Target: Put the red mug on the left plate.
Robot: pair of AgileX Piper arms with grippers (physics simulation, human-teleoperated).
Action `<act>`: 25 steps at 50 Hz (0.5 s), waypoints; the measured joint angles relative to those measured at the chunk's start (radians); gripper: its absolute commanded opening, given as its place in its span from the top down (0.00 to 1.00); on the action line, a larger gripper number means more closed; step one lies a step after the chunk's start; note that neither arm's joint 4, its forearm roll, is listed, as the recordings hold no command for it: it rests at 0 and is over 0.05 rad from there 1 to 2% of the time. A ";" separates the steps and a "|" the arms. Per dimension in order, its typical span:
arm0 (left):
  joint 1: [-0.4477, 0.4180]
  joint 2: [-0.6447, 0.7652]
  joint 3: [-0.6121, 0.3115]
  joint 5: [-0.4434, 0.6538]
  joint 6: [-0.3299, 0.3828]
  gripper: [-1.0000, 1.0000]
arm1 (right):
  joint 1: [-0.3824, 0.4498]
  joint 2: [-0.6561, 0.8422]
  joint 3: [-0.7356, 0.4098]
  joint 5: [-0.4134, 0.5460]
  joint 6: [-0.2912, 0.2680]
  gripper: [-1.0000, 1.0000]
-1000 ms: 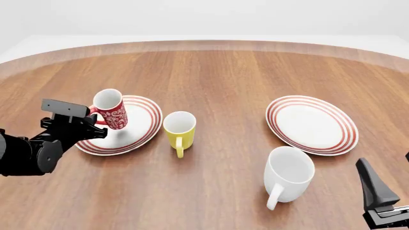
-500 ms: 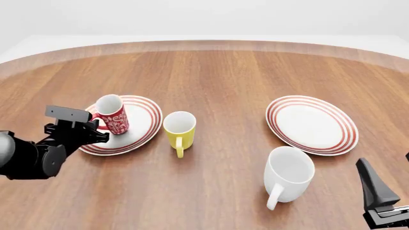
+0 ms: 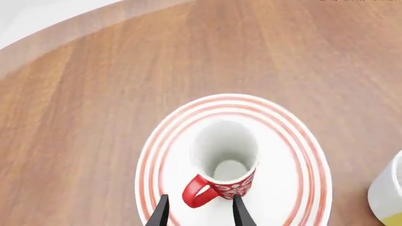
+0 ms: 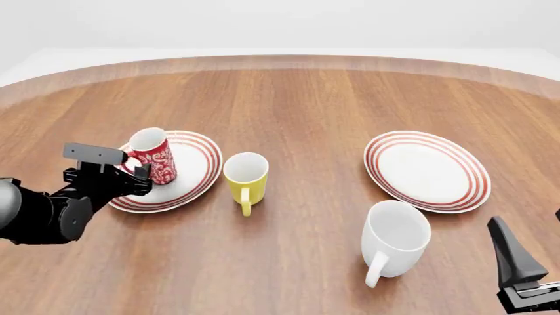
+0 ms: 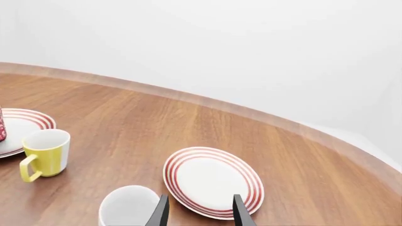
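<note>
The red mug (image 4: 154,155) with its white floral pattern stands upright on the left plate (image 4: 194,172), toward that plate's left side. In the left wrist view the red mug (image 3: 227,160) shows its white inside, and its loop handle points back between the fingers. My left gripper (image 3: 200,201) is open, one finger on each side of the handle with a gap showing. In the front view the left gripper (image 4: 138,176) sits just left of the mug at the plate's rim. My right gripper (image 5: 197,212) is open and holds nothing, low at the front right (image 4: 523,272).
A small yellow mug (image 4: 245,178) stands just right of the left plate. A bigger white mug (image 4: 395,237) stands in front of the second ringed plate (image 4: 427,169) on the right. The round wooden table's edge (image 4: 280,60) curves along the back.
The red mug has come down from above the plate and now rests on it. The left gripper dropped with it. The right arm has not moved.
</note>
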 measured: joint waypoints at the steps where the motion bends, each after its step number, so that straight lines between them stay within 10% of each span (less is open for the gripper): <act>1: -0.001 -0.001 0.000 0.001 -0.001 0.00 | 0.000 0.000 0.000 0.000 0.000 0.00; 25: -0.029 -0.037 0.020 0.011 -0.026 0.00 | -0.001 0.000 0.000 0.004 0.001 0.00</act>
